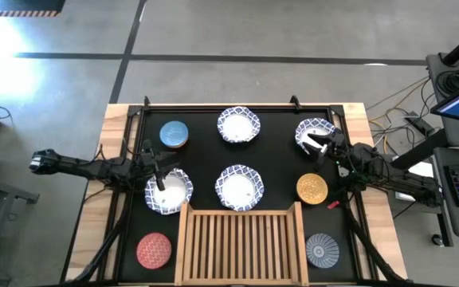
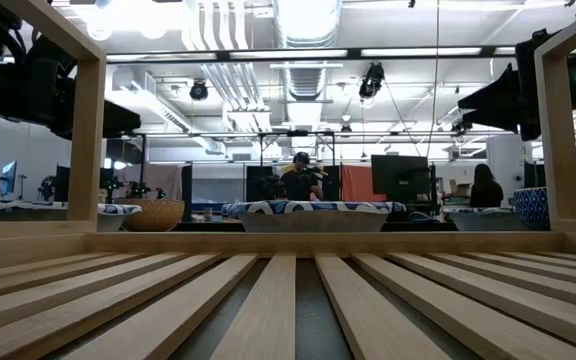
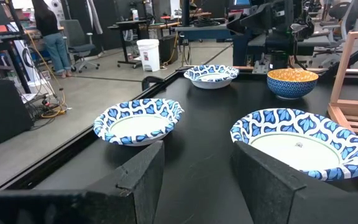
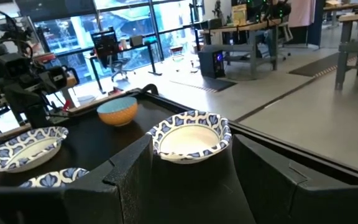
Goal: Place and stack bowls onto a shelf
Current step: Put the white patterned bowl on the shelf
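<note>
Eight bowls sit on the black mat. Four are white with blue rims: far centre [image 1: 238, 125], far right [image 1: 315, 132], left [image 1: 168, 191] and centre [image 1: 240, 187]. Smaller ones are blue [image 1: 174, 134], yellow [image 1: 311, 188], red [image 1: 154, 249] and grey-blue [image 1: 322, 249]. The slatted wooden shelf [image 1: 241, 243] stands at the near edge with nothing on it. My left gripper [image 1: 159, 174] [image 3: 197, 149] is open above the left white bowl. My right gripper [image 1: 317, 143] [image 4: 191, 155] is open over the far right white bowl [image 4: 191, 135].
The mat has a raised black frame [image 1: 213, 106] around it. The shelf's side rails [image 2: 86, 130] rise at the near edge, and its slats [image 2: 288, 300] fill the low view's foreground. Desks, monitors and people show in the room beyond the table.
</note>
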Robot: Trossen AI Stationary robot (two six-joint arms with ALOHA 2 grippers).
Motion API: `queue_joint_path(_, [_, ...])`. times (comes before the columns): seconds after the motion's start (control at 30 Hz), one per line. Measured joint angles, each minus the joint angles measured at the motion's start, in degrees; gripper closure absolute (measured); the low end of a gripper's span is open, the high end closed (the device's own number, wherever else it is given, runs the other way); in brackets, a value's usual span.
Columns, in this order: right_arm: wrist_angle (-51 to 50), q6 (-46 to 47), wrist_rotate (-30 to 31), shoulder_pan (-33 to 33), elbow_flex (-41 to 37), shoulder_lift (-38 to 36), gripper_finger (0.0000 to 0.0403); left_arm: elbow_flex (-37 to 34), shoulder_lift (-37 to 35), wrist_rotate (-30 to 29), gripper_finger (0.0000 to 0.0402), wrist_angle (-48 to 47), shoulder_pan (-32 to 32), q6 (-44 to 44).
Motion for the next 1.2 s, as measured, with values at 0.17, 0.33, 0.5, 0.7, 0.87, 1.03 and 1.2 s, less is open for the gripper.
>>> queue_joint_path(0.17, [0.0,3.0,0.0,0.0,0.0,0.0,0.0193,0.0,0.0,0.0,0.0225,0.0,0.0,0.0])
queue_joint_path(0.33, [0.0,2.3,0.0,0.0,0.0,0.0,0.0193,0.0,0.0,0.0,0.0225,0.0,0.0,0.0])
queue_joint_path(0.5, [0.0,-1.0,0.0,0.0,0.0,0.0,0.0193,0.0,0.0,0.0,0.0225,0.0,0.0,0.0])
queue_joint_path(0.7, [-0.2,-1.6,1.4,0.0,0.0,0.0,0.0193,0.0,0.0,0.0,0.0225,0.0,0.0,0.0])
queue_joint_path(0.87, [-0.2,4.2,5.1,0.0,0.0,0.0,0.0193,0.0,0.0,0.0,0.0225,0.0,0.0,0.0])
queue_joint_path(1.03, [-0.1,3.6,5.1,0.0,0.0,0.0,0.0193,0.0,0.0,0.0,0.0225,0.0,0.0,0.0])
queue_joint_path(1.2, [1.0,4.6,6.0,0.0,0.0,0.0,0.0193,0.0,0.0,0.0,0.0225,0.0,0.0,0.0])
